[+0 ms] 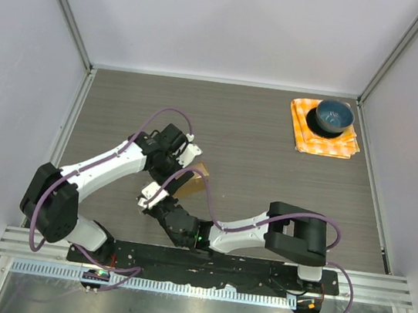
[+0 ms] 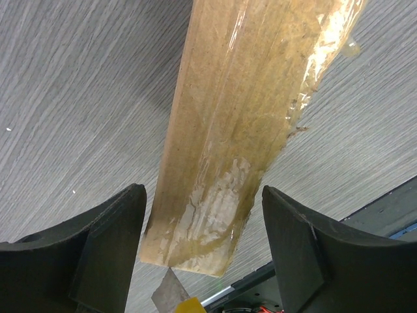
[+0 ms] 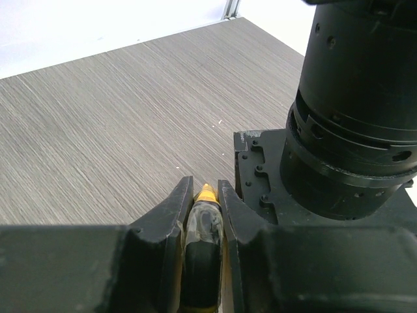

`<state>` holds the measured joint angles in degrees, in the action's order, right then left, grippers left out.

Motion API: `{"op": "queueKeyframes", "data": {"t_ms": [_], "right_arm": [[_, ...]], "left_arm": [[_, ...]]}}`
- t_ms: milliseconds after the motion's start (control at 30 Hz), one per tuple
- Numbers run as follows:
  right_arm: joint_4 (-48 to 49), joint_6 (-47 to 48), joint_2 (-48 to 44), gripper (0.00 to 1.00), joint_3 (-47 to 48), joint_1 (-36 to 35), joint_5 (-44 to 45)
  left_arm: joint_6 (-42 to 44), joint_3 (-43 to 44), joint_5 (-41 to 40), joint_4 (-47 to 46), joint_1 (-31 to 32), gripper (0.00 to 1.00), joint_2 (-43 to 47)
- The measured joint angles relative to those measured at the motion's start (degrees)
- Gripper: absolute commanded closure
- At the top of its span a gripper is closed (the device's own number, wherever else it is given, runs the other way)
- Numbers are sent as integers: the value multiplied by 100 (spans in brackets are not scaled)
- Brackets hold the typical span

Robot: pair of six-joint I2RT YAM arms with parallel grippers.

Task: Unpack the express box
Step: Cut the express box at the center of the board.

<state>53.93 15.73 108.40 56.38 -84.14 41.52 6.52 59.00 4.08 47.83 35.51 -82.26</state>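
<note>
In the top view the express box [image 1: 195, 179] lies on the counter [image 1: 271, 157] near the middle, half hidden under my left claw [image 1: 189, 168], with my right claw [image 1: 150, 195] just beside it.

The left wrist view has that claw spread wide, its fingers [image 2: 98, 254] straddling the box's taped end.

The right wrist view shows the right claw clamped tight on a yellow-tipped black tool [image 3: 207, 215].

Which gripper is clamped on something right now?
The right gripper: shut on a black tool with a yellow tip. The left gripper is open, jaws spread either side of the express box.
</note>
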Motion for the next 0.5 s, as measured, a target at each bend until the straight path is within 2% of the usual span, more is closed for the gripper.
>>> {"op": "queueKeyframes", "data": {"t_ms": [500], "right_arm": [[-293, -605, 2, 99, 72, 0, 168]], "left_arm": [[-15, -2, -44, -17, 0, 26, -2]]}}
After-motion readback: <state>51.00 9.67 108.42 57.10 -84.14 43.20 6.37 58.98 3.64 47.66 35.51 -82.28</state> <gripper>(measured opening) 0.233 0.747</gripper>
